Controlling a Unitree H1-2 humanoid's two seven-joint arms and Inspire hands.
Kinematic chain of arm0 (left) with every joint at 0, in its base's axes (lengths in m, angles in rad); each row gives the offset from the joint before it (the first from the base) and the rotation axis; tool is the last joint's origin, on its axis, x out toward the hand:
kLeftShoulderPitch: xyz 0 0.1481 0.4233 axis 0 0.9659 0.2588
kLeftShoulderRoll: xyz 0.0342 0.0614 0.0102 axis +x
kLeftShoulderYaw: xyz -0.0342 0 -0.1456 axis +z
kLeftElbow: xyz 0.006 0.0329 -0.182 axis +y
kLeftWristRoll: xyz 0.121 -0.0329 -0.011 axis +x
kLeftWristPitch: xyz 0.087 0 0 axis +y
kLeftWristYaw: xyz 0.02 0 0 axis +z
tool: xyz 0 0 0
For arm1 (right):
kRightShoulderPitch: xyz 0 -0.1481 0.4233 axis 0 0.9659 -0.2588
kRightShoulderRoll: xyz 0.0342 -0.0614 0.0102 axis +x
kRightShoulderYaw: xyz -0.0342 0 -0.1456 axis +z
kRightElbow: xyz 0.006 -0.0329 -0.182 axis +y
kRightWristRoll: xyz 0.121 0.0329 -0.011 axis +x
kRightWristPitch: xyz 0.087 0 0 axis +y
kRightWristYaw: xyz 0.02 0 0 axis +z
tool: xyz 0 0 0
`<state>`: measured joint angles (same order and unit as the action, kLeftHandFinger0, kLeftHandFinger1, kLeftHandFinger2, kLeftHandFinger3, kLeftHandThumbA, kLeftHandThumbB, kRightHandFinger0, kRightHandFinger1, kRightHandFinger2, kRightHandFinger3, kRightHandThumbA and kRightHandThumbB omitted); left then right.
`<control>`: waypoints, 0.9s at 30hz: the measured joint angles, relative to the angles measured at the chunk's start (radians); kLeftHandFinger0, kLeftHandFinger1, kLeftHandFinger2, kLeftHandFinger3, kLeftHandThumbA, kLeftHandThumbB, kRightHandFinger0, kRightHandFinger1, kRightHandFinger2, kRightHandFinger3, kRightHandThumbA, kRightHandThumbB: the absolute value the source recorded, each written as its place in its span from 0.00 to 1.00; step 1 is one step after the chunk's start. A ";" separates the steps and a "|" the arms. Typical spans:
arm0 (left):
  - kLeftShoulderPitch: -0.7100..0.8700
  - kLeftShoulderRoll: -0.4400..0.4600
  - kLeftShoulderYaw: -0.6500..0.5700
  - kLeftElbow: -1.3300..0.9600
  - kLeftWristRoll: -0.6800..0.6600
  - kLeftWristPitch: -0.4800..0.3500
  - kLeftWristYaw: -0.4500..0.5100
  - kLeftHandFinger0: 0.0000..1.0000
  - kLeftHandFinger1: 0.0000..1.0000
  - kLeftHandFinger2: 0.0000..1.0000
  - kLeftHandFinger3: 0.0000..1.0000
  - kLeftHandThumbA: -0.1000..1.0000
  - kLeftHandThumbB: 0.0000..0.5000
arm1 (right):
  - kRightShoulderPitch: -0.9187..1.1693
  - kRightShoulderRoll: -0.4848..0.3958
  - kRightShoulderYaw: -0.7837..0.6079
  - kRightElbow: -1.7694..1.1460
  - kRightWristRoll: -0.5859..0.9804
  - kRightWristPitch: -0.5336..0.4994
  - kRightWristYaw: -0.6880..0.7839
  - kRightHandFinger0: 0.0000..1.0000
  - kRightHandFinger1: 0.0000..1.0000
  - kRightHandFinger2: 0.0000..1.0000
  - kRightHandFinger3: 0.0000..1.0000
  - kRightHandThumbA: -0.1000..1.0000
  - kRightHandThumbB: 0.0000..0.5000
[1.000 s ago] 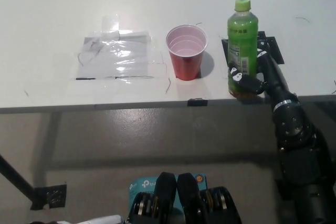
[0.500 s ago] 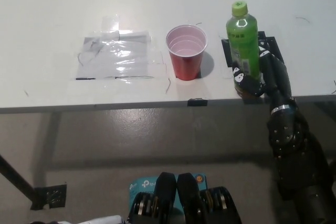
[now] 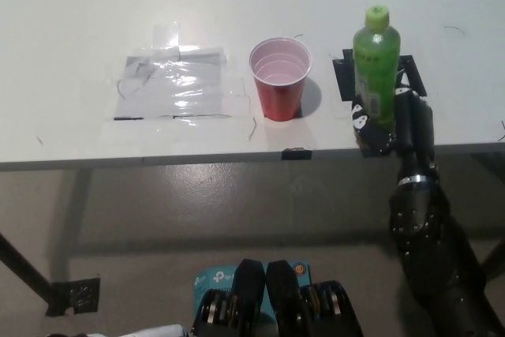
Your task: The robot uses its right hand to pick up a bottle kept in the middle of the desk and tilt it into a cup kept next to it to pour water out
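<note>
A green bottle [image 3: 375, 65] with a light green cap stands upright near the desk's front edge, right of a red cup [image 3: 280, 78]. My black right hand [image 3: 390, 122] is shut on the bottle's lower part, with its fingers wrapped around the base. The cup stands upright with its white inside showing, a short gap to the left of the bottle. My white left hand barely shows at the bottom left edge, too little to tell its state.
A clear plastic sheet [image 3: 175, 84] lies taped flat on the white desk [image 3: 79, 21] left of the cup. Black tape marks [image 3: 410, 75] sit under and behind the bottle. The desk's front edge [image 3: 158, 159] runs across the middle of the picture.
The bottle has shifted slightly right and stands straighter in my right hand. My right forearm has swung to a more slanted line below it.
</note>
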<state>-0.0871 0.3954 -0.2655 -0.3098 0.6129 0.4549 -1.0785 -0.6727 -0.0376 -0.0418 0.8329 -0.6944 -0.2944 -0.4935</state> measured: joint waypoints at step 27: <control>0.007 -0.011 -0.003 -0.022 0.021 0.001 0.012 1.00 1.00 1.00 1.00 1.00 1.00 | 0.048 0.007 0.094 -0.116 0.059 0.148 -0.146 1.00 1.00 1.00 1.00 1.00 1.00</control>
<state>-0.0797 0.3839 -0.2680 -0.3314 0.6339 0.4555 -1.0668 -0.6246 -0.0310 0.0520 0.7170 -0.6350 -0.1469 -0.6393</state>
